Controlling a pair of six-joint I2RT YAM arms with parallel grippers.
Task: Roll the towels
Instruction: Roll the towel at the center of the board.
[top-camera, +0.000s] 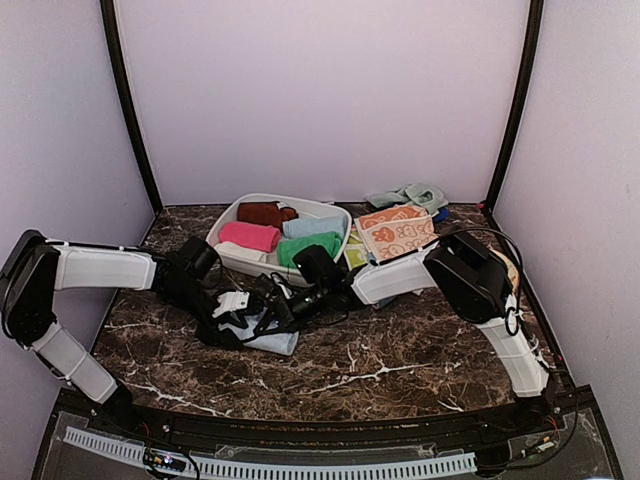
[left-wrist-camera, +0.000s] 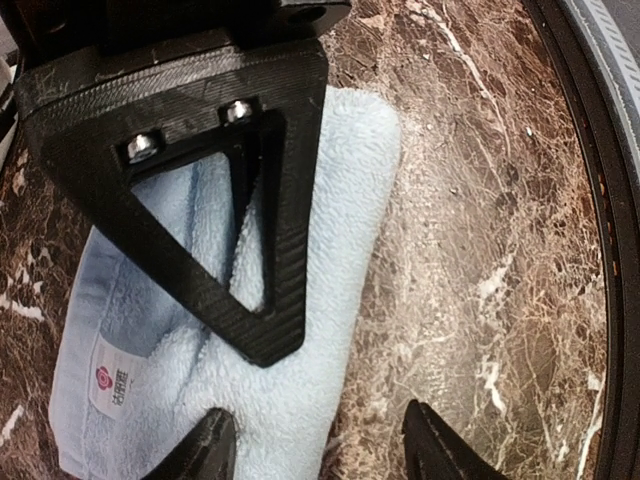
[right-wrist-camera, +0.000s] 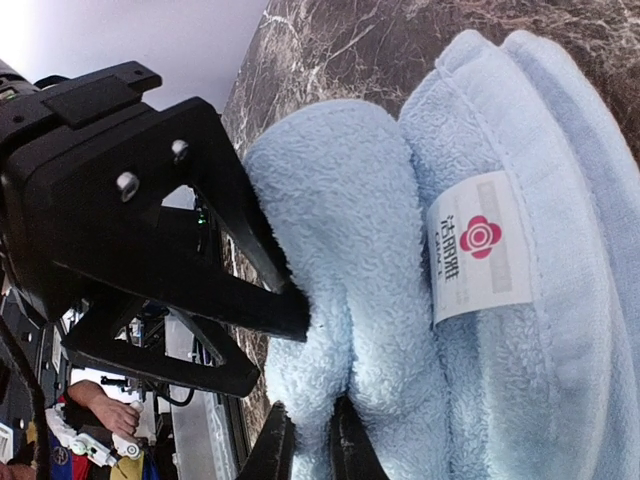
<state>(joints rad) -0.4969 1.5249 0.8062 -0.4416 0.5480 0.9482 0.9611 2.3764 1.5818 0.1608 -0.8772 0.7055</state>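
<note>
Now your right gripper (right-wrist-camera: 308, 448) pinches a fold of the blue towel (right-wrist-camera: 380, 300); your left gripper (left-wrist-camera: 320, 450) stands open across its edge.

What is there, counted
One white oval plastic basin (top-camera: 340, 215); five rolled terry towels inside: brown roll (top-camera: 262, 212), pink roll (top-camera: 250, 236), pale blue roll (top-camera: 312, 226), green roll (top-camera: 308, 246), white roll; one folded pale blue terry towel (top-camera: 278, 343) outside; two peach printed cloths (top-camera: 400, 238); two white-and-black robot arms (top-camera: 100, 268).

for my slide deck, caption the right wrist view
Right gripper pinches a fold of the pale blue towel beside the left gripper.
</note>
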